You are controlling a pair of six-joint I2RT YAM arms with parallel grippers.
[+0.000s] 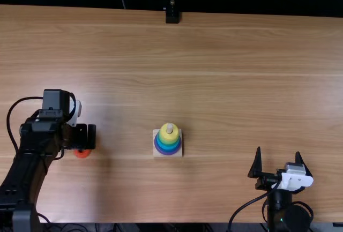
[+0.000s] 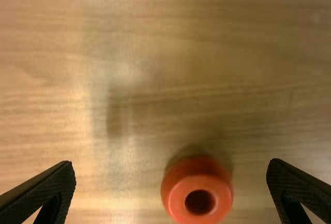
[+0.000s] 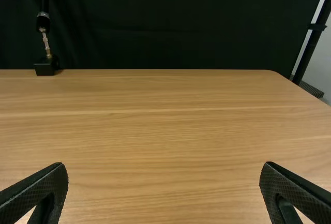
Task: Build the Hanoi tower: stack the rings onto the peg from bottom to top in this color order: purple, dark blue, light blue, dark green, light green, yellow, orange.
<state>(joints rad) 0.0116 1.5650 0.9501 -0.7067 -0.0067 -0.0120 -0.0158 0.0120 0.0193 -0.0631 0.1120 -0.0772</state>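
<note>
In the top view my left gripper [image 1: 84,137] is over the orange ring [image 1: 82,153], which lies on the table at the left. The left wrist view has the orange ring [image 2: 198,194] between the spread fingers of my left gripper [image 2: 173,190], touching neither. The tower [image 1: 169,135] stands mid-table on a square wooden base [image 1: 156,154]; yellow is on top, with blue-green rings under it and purple lowest, and the pale peg tip [image 1: 169,127] pokes out. My right gripper [image 1: 278,162] stands open at the near right, and its open fingers frame bare wood in the right wrist view [image 3: 164,190].
A black clamp [image 1: 172,16] with a metal rod sits at the far edge of the table [image 1: 236,76]. Black cables [image 1: 244,206] loop beside both arms. A dark curtain [image 3: 165,22] hangs behind the table.
</note>
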